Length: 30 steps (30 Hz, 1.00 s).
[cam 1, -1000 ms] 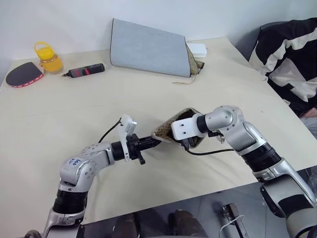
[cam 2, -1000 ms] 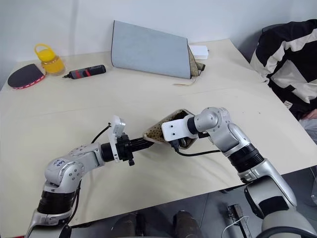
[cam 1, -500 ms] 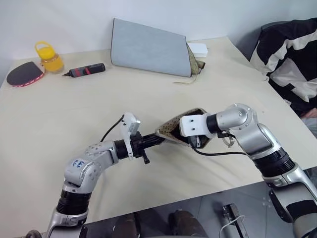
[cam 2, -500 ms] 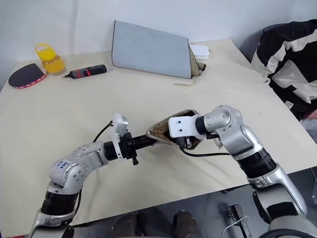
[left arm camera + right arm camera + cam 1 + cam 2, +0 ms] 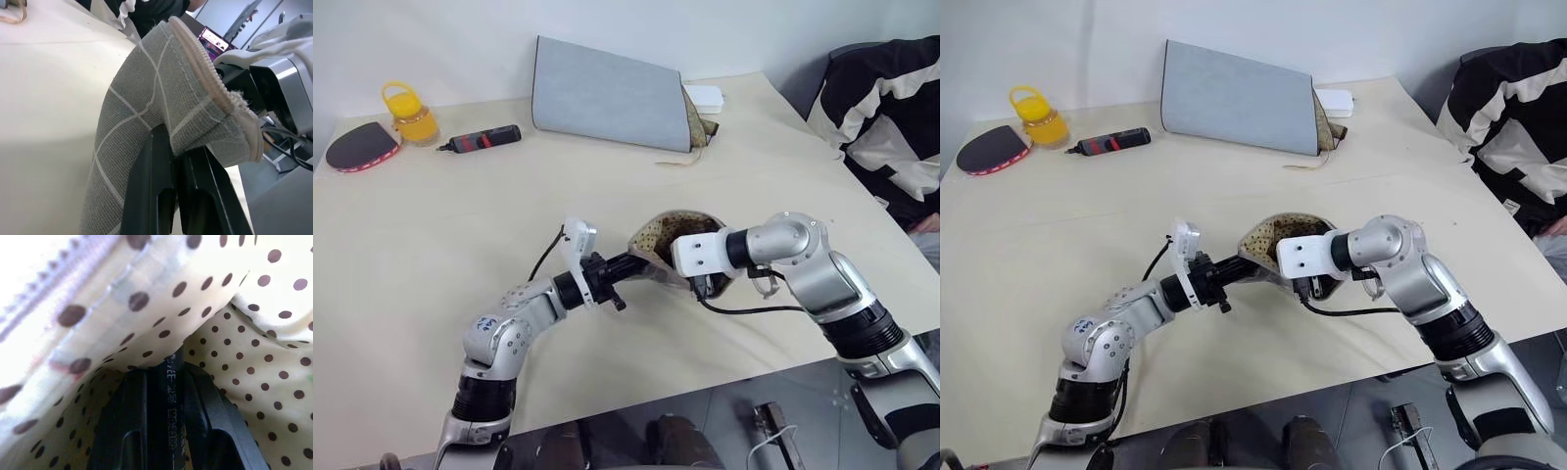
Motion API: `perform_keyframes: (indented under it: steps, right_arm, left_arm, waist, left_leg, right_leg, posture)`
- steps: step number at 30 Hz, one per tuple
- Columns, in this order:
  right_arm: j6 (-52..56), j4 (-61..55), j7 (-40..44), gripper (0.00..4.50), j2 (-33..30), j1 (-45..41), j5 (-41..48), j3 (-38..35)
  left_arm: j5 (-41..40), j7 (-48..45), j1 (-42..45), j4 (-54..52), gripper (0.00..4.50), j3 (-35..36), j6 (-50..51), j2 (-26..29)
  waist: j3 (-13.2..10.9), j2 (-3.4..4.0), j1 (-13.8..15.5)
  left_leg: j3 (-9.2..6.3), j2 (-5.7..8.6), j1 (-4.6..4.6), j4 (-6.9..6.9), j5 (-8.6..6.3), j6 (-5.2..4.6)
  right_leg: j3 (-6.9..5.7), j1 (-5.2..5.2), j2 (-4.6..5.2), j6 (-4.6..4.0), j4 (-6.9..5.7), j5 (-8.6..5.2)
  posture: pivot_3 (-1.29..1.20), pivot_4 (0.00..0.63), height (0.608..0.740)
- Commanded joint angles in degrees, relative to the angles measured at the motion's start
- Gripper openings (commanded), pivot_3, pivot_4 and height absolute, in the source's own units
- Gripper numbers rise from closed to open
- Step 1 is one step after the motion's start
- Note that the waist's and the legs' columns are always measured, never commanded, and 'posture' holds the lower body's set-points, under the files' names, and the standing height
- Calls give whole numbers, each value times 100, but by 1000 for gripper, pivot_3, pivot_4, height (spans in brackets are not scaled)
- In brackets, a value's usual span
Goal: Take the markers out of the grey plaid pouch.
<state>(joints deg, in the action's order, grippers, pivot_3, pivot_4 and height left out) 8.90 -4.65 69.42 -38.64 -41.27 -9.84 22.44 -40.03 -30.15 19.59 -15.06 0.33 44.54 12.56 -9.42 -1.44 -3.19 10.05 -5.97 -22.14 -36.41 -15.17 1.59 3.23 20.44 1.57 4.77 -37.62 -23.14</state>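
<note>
While the left gripper (image 5: 628, 262) pinches the rim of the grey plaid pouch (image 5: 658, 245) above mid-table, the right gripper (image 5: 1310, 284) reaches inside; the pouch mouth now gapes wider than before. Left wrist view: fingers (image 5: 151, 196) clamp fabric. Right wrist view: fingers (image 5: 127, 421) squeeze a dark marker (image 5: 171, 401) against spotted lining.

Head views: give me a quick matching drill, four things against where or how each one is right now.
Things:
1. left gripper
2. right gripper
3. paddle
4. yellow jar

States:
A. lying flat at the table's far left corner
B. inside the pouch, closed on a dark marker
C. standing just right of the paddle
D. pinching the pouch's edge from outside

Pairs: 1-D, 2-B, 3-A, 4-C
</note>
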Motion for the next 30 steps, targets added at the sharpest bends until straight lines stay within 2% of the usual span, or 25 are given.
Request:
perform_keyframes:
  steps: [1, 5, 8, 19, 23, 27, 30]
  right_arm:
    - [-375, -150, 178, 624, 39, 123, -21, 301]
    - [-708, -204, 189, 624, 203, 95, 135, 264]
    - [-821, -174, 173, 624, 308, -50, 239, 129]
    - [-1210, 578, -53, 624, -59, -600, 75, -364]
    - [-822, 548, 84, 624, -14, -598, 514, -542]
    - [-52, 226, 221, 623, 125, -427, 1018, -643]
    - [-4, 270, 132, 623, 82, -467, 1048, -759]
  left_arm:
    - [-196, 15, 146, -412, 0, 343, -278, 27]
    - [50, 58, 85, -265, 0, 195, -281, 163]
    - [-100, 174, 63, -297, 0, 253, -91, 137]
    - [118, -51, -219, -413, 0, 185, -131, 719]
    - [145, -85, -256, -410, 0, 195, -277, 755]
    - [515, -130, -280, -408, 0, -6, -714, 790]
    - [1036, -460, -541, -520, 0, -302, -1195, 1210]
  waist:
    - [0, 0, 2]
    - [0, 0, 0]
    - [0, 0, 0]
    - [0, 0, 2]
    - [0, 0, 1]
    - [0, 0, 1]
    - [0, 1, -6]
  left_leg:
    - [0, -1, 0, 0, 0, 0]
    - [0, 2, 0, 0, 0, 0]
    - [0, 3, 0, 0, 0, 0]
    - [-1, 0, 0, 1, 0, 0]
    - [-1, -2, 0, 1, 0, 0]
    - [-1, -3, 0, 1, 0, 0]
    - [0, -2, 0, 3, 0, 0]
  right_leg:
    - [0, 0, 0, 0, 0, 0]
    - [0, -1, 0, 0, 1, 0]
    - [0, -1, -1, 0, 1, 0]
    - [0, -1, 3, 0, 2, 0]
    - [0, -1, 2, 0, 2, 0]
    - [0, -1, 2, 0, 0, 0]
    - [1, -1, 1, 0, 3, 0]
  posture:
    - [0, 150, 740]
    - [0, 150, 740]
    - [0, 150, 740]
    - [0, 150, 740]
    - [0, 150, 740]
    - [0, 150, 740]
    - [0, 150, 740]
